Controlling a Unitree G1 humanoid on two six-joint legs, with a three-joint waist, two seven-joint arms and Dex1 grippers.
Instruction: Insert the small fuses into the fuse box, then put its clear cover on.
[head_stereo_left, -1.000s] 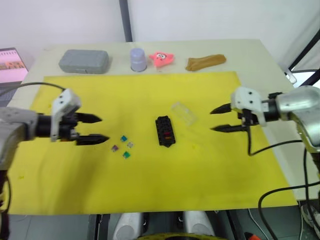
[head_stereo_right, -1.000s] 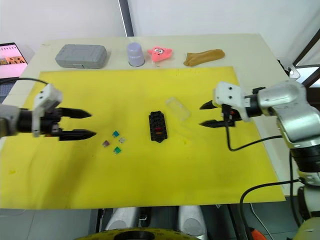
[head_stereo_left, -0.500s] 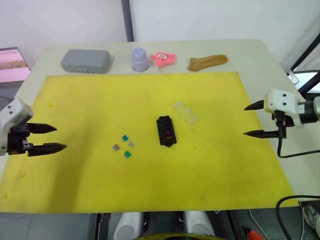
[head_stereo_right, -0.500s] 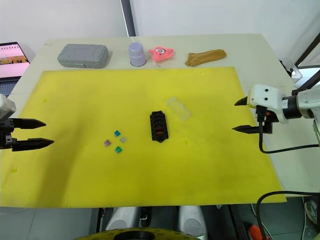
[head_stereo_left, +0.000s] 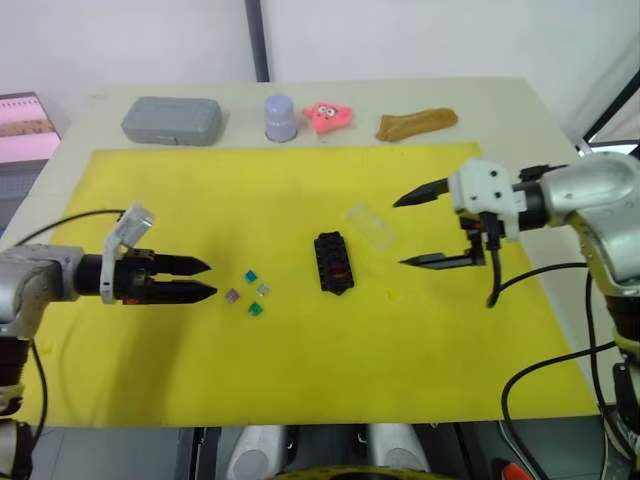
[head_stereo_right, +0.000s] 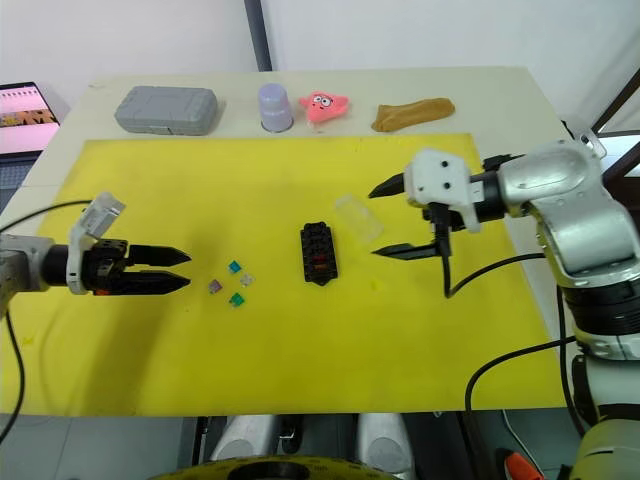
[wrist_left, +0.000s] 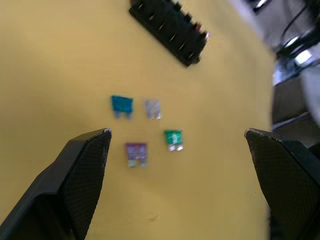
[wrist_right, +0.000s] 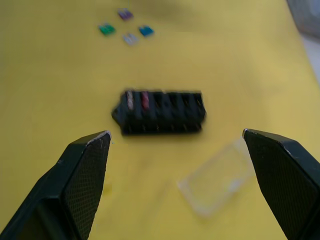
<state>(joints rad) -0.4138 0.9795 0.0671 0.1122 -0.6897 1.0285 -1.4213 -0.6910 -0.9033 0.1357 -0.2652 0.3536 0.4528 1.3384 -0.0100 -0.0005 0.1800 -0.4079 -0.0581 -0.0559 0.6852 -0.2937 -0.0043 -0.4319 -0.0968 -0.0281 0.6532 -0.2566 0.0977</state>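
Head views: small black rectangular plastic fuse box (head_stereo_left: 332, 262) sits mid-way across the yellow mat (head_stereo_left: 300, 370) on the pale desk (head_stereo_left: 500, 100). Clear, nearly colourless rectangular plastic cover (head_stereo_left: 368, 226) lies just beside it, toward the far right, apart from it. Four tiny translucent blade fuses (head_stereo_left: 248, 292) (teal, grey, purple, green) lie in a loose cluster on the mat to the box's left. Left gripper (head_stereo_left: 200, 279) hovers just left of the fuses, jaws wide apart, holding nothing. Right gripper (head_stereo_left: 420, 229) sits right of the cover, jaws wide apart, empty. Along the desk's far edge: grey rounded case (head_stereo_left: 171, 120), lilac cup (head_stereo_left: 280, 118), pink toy (head_stereo_left: 324, 116), brown lump (head_stereo_left: 416, 123).

Left wrist view: the four fuses lie between the spread black fingers (wrist_left: 80, 170), none touched; fuse box beyond them.

Right wrist view: fuse box lies between the open fingers (wrist_right: 82, 175), cover next to it on the mat. Two slots at one end look filled, one red, but blurred.
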